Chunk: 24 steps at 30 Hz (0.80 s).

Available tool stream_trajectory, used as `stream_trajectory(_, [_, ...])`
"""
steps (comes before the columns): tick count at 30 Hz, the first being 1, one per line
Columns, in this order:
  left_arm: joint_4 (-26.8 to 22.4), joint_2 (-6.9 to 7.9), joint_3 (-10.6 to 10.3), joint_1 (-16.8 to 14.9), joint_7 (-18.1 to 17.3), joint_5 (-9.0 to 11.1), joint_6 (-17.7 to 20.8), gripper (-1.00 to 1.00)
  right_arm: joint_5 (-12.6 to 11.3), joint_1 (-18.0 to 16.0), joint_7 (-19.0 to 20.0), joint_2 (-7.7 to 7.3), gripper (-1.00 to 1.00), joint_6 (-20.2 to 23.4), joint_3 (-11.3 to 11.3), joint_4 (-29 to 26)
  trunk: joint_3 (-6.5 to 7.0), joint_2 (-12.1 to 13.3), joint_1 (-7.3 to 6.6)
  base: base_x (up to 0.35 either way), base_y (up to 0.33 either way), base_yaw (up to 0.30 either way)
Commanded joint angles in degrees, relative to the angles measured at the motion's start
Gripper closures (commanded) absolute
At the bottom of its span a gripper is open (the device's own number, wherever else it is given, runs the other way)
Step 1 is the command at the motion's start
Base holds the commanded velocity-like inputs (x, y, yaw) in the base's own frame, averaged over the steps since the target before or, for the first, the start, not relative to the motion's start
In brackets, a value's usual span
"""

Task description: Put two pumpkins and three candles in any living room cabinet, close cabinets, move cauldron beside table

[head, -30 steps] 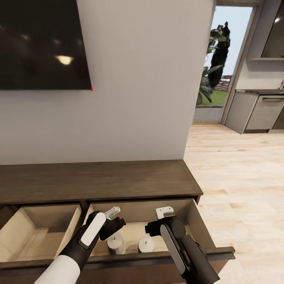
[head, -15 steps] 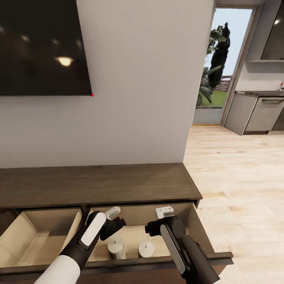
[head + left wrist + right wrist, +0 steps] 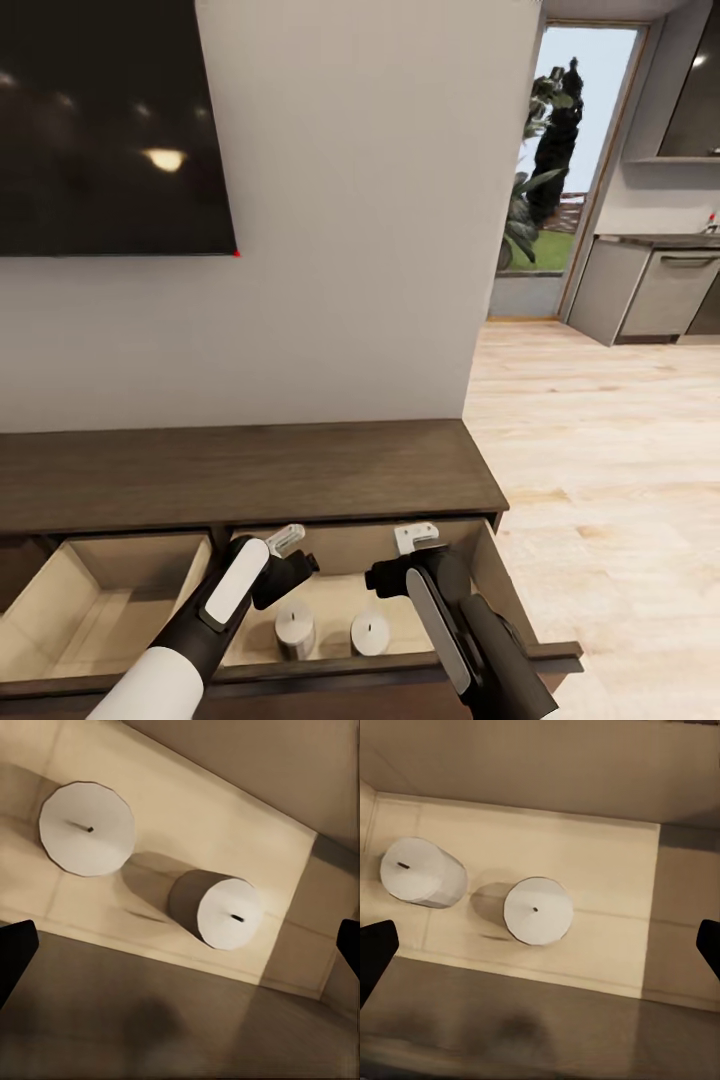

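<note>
while both grippers, left (image 3: 290, 545) and right (image 3: 418, 538), hover with fingers spread and empty, two candles (image 3: 294, 630) (image 3: 370, 633) stand in the cabinet's (image 3: 250, 470) open drawer.

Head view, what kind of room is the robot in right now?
Probably a living room: a large dark wall-mounted screen hangs above a long low dark-brown wood cabinet, on pale wood flooring. Grey kitchen units stand beyond, to the right.
</note>
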Motion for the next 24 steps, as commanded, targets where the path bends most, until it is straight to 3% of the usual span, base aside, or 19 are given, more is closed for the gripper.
stream_trajectory(1, [-0.1, -0.03, -0.1, 0.0, 0.6, 0.6, 0.0, -1.0, -1.3, 0.0, -0.6, -0.12, -1.0, 0.2, 0.1, -1.5, 0.13, 0.4, -0.23, 0.0, 0.0, 0.0])
stream_trajectory(24, [-0.1, 0.0, -0.1, 0.0, 0.6, 0.6, 0.0, -1.0, -1.6, 0.0, -0.6, -0.27, -1.0, 0.3, 0.1, -2.4, 4.26, 9.6, -5.29, -0.056, 0.0, 0.0])
